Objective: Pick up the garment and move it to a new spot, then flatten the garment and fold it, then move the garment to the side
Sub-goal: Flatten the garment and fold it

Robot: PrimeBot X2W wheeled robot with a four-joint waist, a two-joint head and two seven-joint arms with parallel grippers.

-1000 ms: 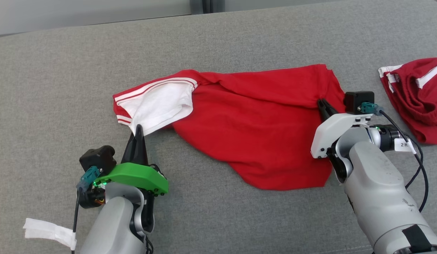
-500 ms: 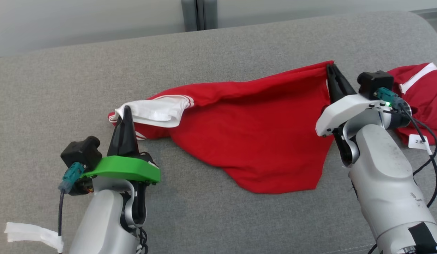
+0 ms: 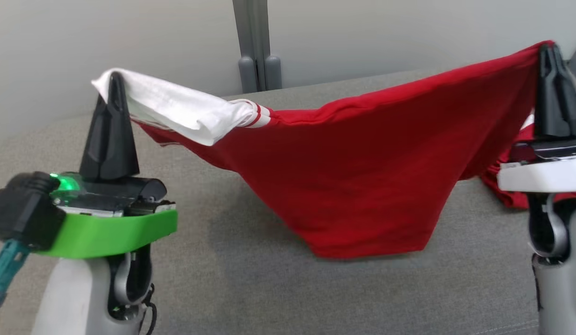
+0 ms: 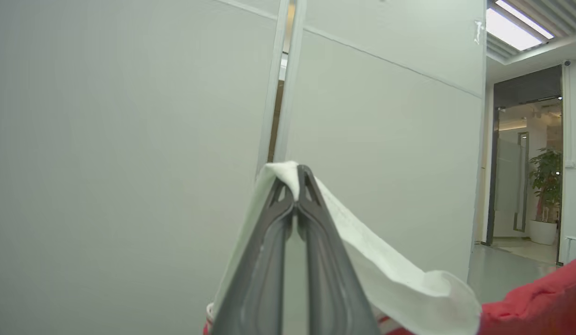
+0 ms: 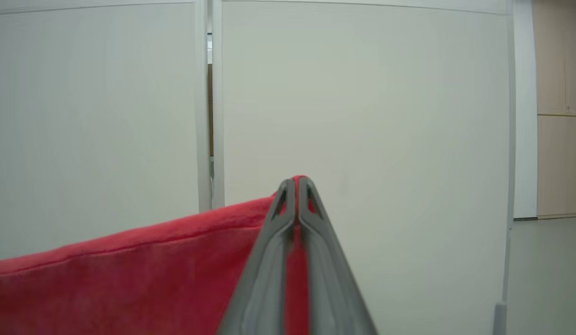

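So, both tools are pinching the garment (image 3: 362, 177) and holding it up in the air. The left tool (image 3: 112, 79) has its fingers pressed together on the white part (image 3: 176, 109) at the left end, and the right tool (image 3: 548, 49) is clamped on the red edge at the right end. The cloth hangs stretched between them like a hammock. Its lowest fold sags toward the grey fabric surface (image 3: 251, 279), and I can't tell if it's brushing it or just above. Far right, behind the right tool, a second red garment (image 3: 504, 197) lies on that surface.
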